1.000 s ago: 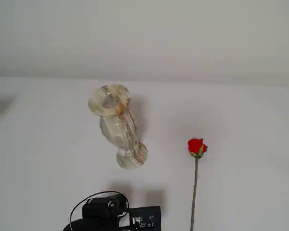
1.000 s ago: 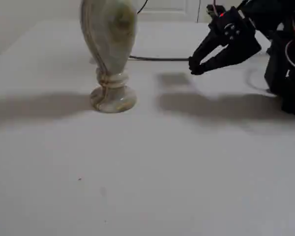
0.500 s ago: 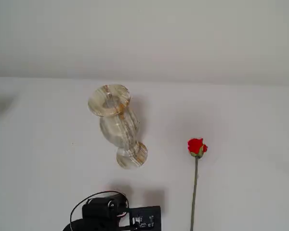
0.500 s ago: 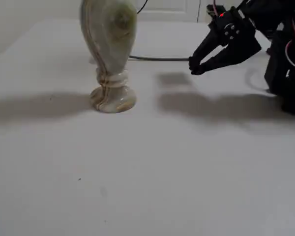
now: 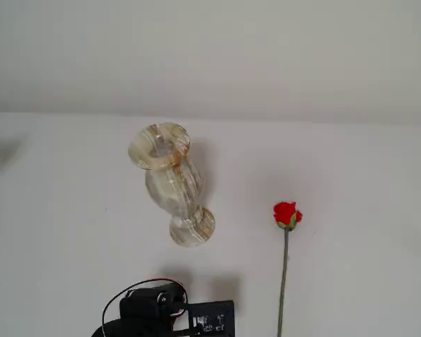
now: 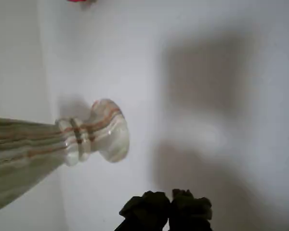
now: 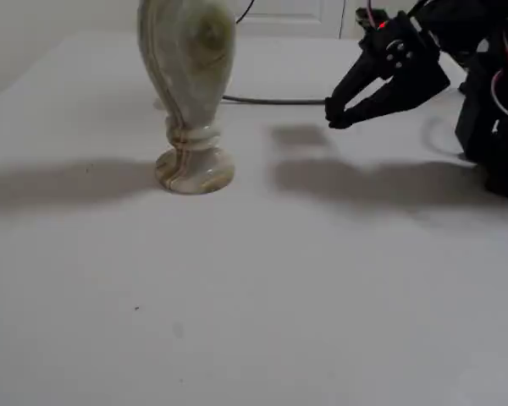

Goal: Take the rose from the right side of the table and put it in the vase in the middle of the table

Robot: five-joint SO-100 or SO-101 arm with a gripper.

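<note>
The rose lies flat on the white table, right of the vase in a fixed view; its red bud points away and its thin stem runs to the bottom edge. A red sliver of the bud shows at the top of the wrist view. The cream streaked vase stands upright mid-table, and it also shows in the wrist view and the low fixed view. My gripper is shut and empty, held above the table right of the vase. Its tips touch each other.
My black arm with its cables sits at the bottom edge, left of the stem. The rose's stem lies on the table behind the vase. The arm's base stands at the right. A wall bounds the table's far side.
</note>
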